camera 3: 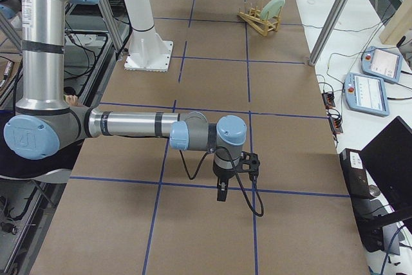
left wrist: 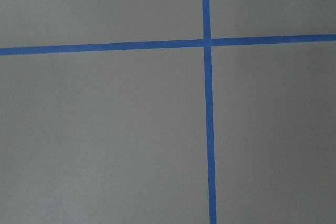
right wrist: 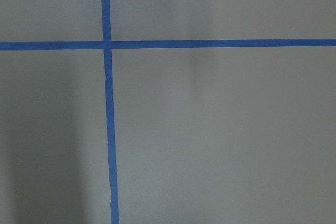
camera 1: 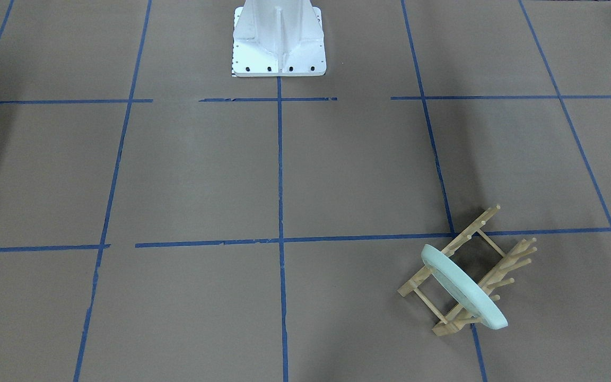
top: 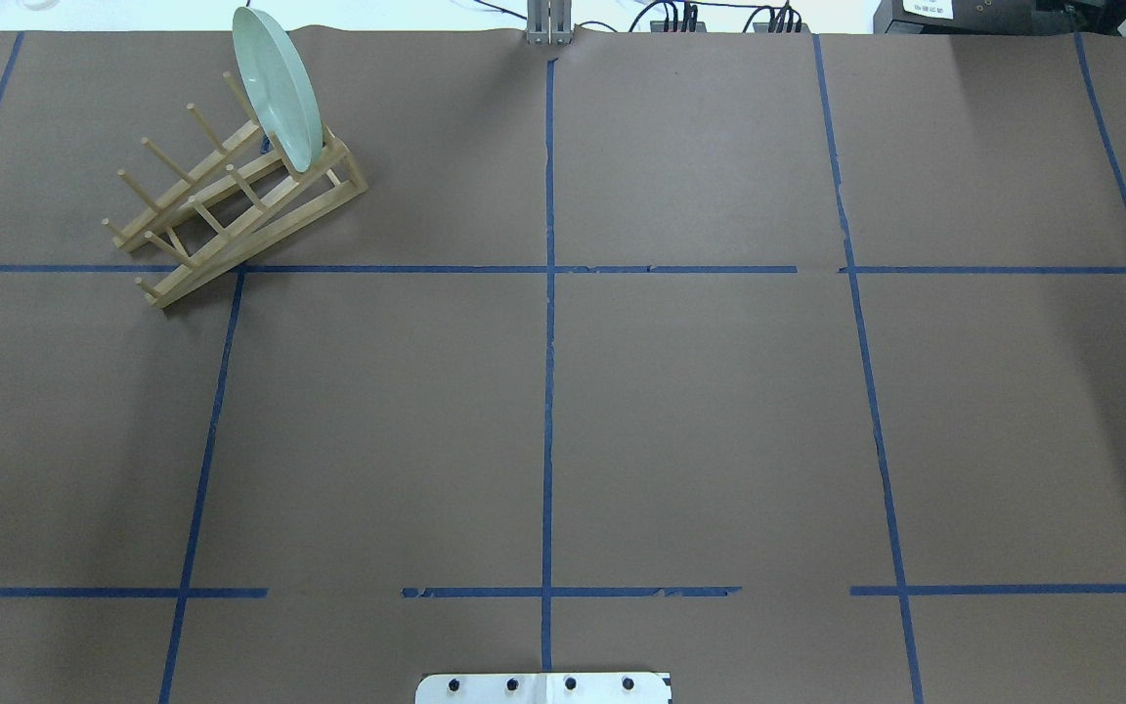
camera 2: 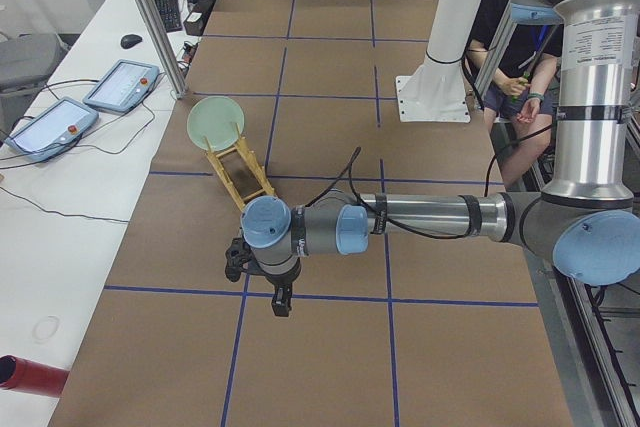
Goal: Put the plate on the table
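Table (top: 700, 420): blue-taped grid | plate (top: 280, 93) standing in rack (top: 260, 238) | left tool (camera 2: 282, 304), right tool (camera 3: 222, 194): opening unclear

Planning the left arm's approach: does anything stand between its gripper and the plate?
Only the wooden rack itself: its empty pegs lie between the plate and the left gripper. Otherwise just bare table there.

1 plate (top: 280, 88), 1 rack (top: 255, 240), 2 arms (camera 2: 420, 217) (camera 3: 129, 123).

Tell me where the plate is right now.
In the overhead view the plate stands on edge in the end slot of the wooden rack, on the robot's left side of the table, near its far edge.
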Robot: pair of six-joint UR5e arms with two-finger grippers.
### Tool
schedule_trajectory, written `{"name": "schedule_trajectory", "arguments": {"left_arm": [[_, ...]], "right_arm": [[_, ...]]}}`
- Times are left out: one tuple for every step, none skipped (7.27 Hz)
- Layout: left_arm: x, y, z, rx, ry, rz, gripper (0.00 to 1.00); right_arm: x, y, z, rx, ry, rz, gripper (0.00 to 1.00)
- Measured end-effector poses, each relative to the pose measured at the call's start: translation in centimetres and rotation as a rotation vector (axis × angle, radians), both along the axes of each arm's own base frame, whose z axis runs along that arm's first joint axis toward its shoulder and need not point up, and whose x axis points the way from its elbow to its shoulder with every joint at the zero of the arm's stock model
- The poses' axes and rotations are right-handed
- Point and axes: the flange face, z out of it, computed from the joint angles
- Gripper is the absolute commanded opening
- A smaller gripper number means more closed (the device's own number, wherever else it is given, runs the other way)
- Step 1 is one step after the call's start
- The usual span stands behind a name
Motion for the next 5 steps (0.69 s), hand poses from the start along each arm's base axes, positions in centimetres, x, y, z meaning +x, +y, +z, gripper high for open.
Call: {"name": "schedule_trajectory", "arguments": {"left_arm": [[0.0,0.0,0.0,0.001,0.002,0.0,1.0],[0.0,-0.3,-0.5,0.013,0.005,0.001,1.0],[0.0,-1.0,-2.1,0.046,0.005,0.0,1.0],[0.0,-2.2,-5.0,0.103,0.005,-0.001,1.0],[0.0,-3.7,-8.7,0.162,0.006,-0.015,1.0]], "right_arm": [[0.0,0.0,0.0,0.0,0.0,0.0,1.0],[0.0,0.0,0.0,0.0,0.0,0.0,1.0],[0.0,0.0,0.0,0.0,0.0,0.0,1.0],[0.0,0.0,0.0,0.0,0.0,0.0,1.0],[0.0,0.0,0.0,0.0,0.0,0.0,1.0]]}}
